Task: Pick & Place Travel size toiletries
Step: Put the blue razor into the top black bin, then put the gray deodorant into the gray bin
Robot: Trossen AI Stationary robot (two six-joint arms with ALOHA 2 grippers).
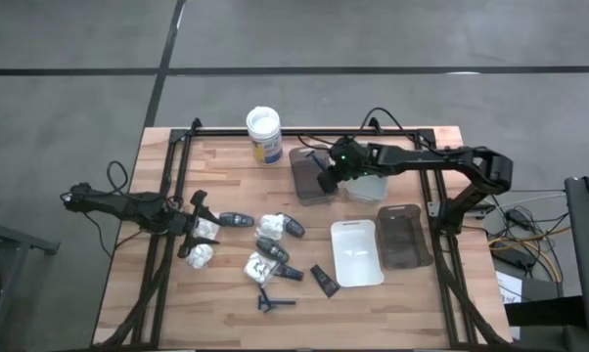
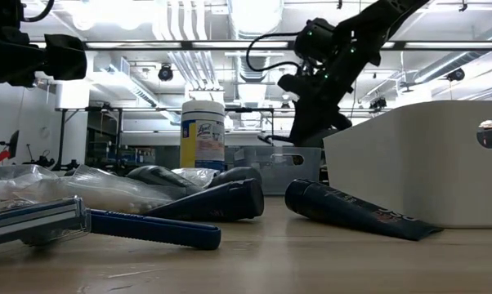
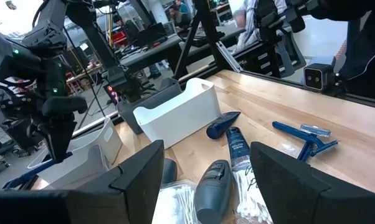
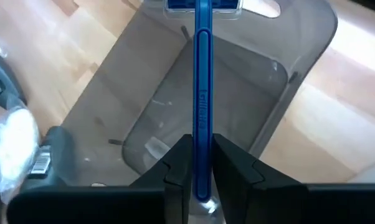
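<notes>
Along the table's [image 1: 226, 323] near edge lie 1 blue razor [image 1: 273, 302] and 1 black tube [image 1: 323, 281], with grey bottles [image 1: 275, 252] and white packets [image 1: 203, 254] just beyond. At the left edge, the left gripper [image 1: 199, 227] hangs open-jawed. Toward the far edge, the right gripper [image 4: 200, 163] clamps a second razor [image 4: 202, 93] above the grey tray [image 1: 311, 174].

R gripper [image 4: 201, 163] pinched shut, held high; L gripper [image 3: 203, 171] spread wide, also high.

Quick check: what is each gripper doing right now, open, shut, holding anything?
Left gripper: open, empty, above the toiletries at the table's left.
Right gripper: shut on a blue razor, over the grey tray.
</notes>
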